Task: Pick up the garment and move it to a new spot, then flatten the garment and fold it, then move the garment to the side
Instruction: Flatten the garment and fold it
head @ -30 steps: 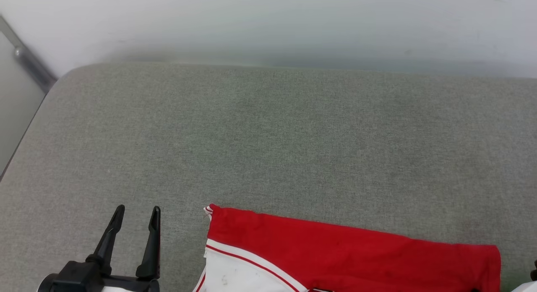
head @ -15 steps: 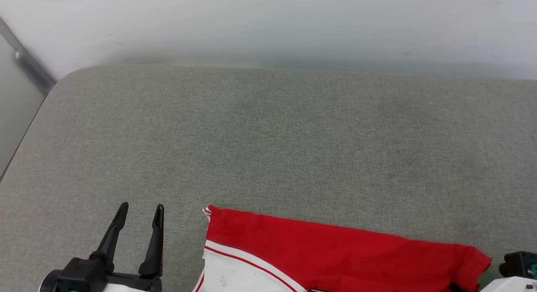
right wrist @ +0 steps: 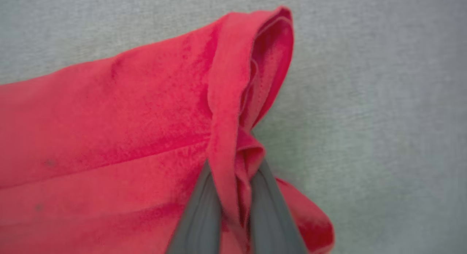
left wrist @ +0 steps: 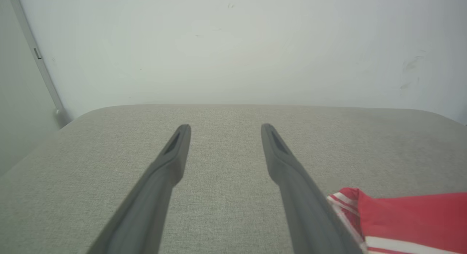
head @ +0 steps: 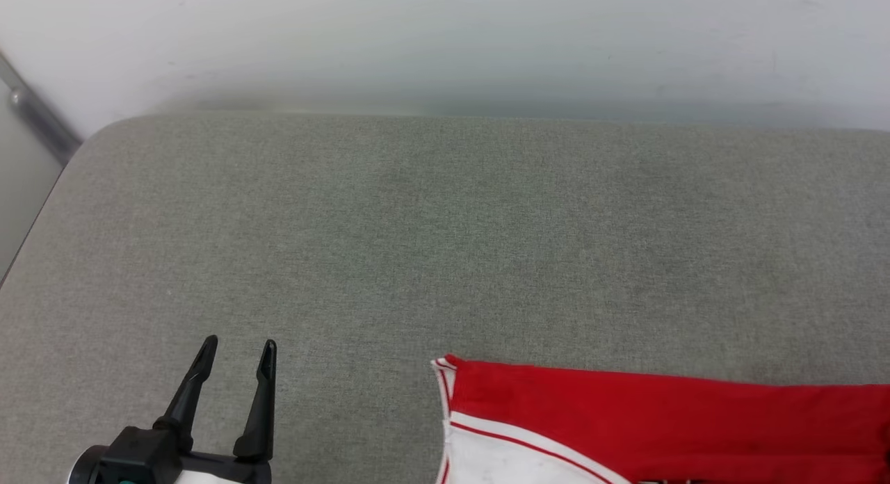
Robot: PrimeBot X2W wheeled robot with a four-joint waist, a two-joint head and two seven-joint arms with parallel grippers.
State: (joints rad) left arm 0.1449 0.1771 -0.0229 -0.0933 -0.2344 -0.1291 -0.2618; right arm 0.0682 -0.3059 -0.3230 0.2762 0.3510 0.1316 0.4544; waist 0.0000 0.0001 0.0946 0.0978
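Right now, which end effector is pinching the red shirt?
The right end effector: it pinches a fold of the red shirt. The left end effector stands open, apart from it.

We count one garment point(head: 660, 414), a single red shirt on which we make out one white sleeve point(head: 514, 460) edged with thin red-and-white trim and two small dark specks point(right wrist: 49, 162) on the red cloth, lying on the one grey worktop point(head: 417, 227). We count two claws, the left claw point(head: 240, 342) and the right claw point(right wrist: 237, 173), and each has two long dark fingers point(left wrist: 169, 162), which makes four fingers in all. Behind them we count one pale wall point(head: 445, 39) and one slim metal strip point(head: 38, 119) running down its left side
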